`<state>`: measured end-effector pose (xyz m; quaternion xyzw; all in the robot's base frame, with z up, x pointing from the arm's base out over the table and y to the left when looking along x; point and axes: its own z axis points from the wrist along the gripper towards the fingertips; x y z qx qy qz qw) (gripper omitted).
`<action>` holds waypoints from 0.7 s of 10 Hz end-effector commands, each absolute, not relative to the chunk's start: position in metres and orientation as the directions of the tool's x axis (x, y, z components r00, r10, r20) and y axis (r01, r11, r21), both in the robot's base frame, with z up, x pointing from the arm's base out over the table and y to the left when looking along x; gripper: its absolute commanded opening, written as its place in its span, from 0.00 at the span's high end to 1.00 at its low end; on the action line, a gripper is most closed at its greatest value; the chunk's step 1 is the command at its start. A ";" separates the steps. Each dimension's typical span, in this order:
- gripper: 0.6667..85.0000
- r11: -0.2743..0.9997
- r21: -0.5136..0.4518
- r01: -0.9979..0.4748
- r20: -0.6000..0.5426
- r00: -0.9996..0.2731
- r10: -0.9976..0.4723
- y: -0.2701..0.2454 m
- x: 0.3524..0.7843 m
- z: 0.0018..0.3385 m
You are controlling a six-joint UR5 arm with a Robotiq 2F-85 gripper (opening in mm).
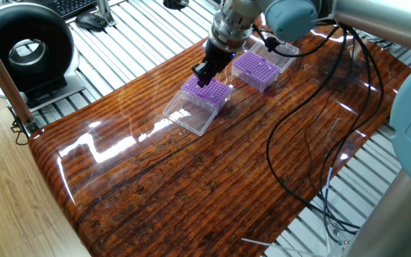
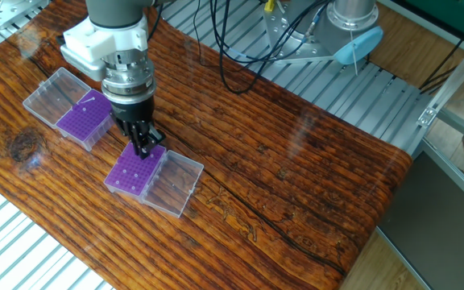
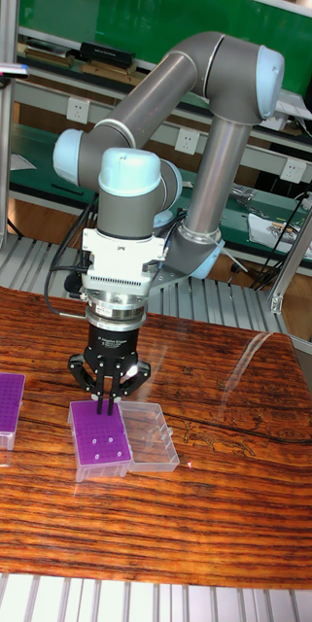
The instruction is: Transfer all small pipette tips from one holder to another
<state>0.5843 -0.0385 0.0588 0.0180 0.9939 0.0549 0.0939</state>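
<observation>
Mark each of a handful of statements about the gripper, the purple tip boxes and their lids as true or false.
1. The gripper is above the purple box nearest the table's middle. True.
2. Both purple boxes have their clear lids shut. False: each clear lid lies open beside its box.
3. There are three purple boxes on the table. False: only two, the second purple box further along.
4. Black cables trail over the wood. True.

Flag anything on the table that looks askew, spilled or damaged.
One thing stands out. Both purple boxes sit flat on the table with their clear lids folded open beside them. One tip lies loose across the top of the farther box. The gripper hangs upright over the nearer box. Cables trail across the wood, clear of the boxes.
</observation>
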 end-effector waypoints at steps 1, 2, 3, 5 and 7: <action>0.77 0.993 0.113 0.041 -0.173 -0.983 0.061 -0.038 0.579 0.061; 0.77 0.993 0.114 0.038 -0.172 -0.983 0.058 -0.038 0.578 0.060; 0.76 0.993 0.114 0.038 -0.175 -0.983 0.058 -0.036 0.578 0.060; 0.76 0.993 0.110 0.041 -0.178 -0.982 0.061 -0.035 0.578 0.059; 0.76 0.993 0.113 0.041 -0.182 -0.981 0.062 -0.032 0.577 0.057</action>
